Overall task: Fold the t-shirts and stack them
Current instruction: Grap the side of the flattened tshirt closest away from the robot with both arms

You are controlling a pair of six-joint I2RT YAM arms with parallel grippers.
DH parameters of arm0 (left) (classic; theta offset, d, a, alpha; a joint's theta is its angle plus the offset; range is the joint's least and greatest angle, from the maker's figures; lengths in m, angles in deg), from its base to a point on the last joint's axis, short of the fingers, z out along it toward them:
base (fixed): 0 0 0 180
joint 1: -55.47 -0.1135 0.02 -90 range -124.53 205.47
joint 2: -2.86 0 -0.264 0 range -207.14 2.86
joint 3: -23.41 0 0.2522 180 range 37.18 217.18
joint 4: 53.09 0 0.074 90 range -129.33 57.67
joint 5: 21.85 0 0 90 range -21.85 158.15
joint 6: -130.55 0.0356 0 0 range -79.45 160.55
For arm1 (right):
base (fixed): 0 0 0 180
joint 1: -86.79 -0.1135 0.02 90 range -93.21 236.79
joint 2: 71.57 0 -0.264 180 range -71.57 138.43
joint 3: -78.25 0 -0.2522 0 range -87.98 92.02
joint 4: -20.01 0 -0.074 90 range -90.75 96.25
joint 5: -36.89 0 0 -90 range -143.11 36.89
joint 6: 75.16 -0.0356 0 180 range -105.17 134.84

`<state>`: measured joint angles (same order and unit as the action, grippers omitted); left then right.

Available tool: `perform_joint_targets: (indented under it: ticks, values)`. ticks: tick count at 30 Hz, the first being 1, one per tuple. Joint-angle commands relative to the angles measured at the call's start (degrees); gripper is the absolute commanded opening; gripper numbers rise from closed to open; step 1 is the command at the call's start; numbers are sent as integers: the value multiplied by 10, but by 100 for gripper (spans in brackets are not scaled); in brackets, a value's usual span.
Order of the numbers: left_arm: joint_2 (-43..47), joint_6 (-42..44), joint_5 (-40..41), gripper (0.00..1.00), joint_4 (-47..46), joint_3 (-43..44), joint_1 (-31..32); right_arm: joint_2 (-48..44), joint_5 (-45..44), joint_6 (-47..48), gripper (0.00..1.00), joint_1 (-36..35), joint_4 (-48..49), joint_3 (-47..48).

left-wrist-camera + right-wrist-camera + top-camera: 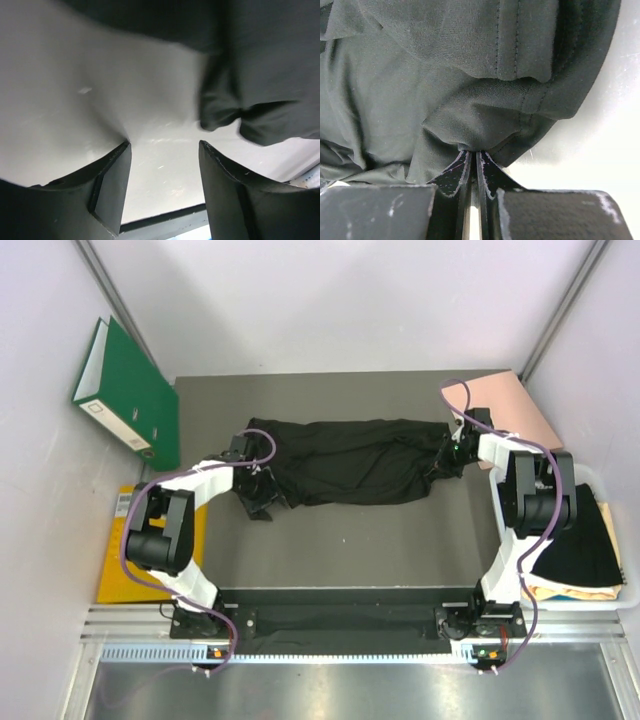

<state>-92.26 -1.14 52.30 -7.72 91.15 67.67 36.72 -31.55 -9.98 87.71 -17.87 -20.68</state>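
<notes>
A black t-shirt (350,460) lies bunched in a long band across the middle of the dark table. My left gripper (262,498) is at its left end, open and empty; the left wrist view shows both fingers (112,185) spread over bare table with a fold of the black shirt (250,75) just beyond them. My right gripper (440,468) is at the shirt's right end, shut on a pinch of the black fabric (470,125). Folded shirts (580,550), black on top of a yellowish one, lie at the right.
A green binder (130,395) leans against the left wall. A yellow pad (125,560) lies at the left of the table. A pink sheet (505,405) lies at the back right corner. A white bin (600,590) holds the folded shirts.
</notes>
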Motion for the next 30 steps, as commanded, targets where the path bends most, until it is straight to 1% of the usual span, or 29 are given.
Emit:
perform_joint_targets:
  ticks: [1,7,10,12,13,14,15,20,28,30]
  values:
    - [-48,-1,3,62,-67,26,21,11,-3,14,4,-5,9,13]
    - [-113,-7,9,61,-74,75,47,9,-4,16,4,-5,11,5]
    - [-147,-10,24,58,-71,97,55,10,-4,16,4,-5,10,3]
    - [-163,-13,35,37,-57,111,56,11,-4,16,4,-5,8,4]
    - [-175,-13,38,22,-53,114,56,11,-4,15,4,-5,8,5]
    - [-177,-12,42,10,-42,118,56,10,-3,16,5,-5,7,6]
    - [-175,-10,50,0,-36,118,56,10,-3,15,5,-5,7,7]
    - [-127,0,72,0,-2,97,56,10,-3,19,5,-5,5,6]
    - [-5,7,140,0,116,91,56,20,8,19,6,-5,7,9]
    - [18,6,150,2,142,91,56,22,10,19,6,-5,7,10]
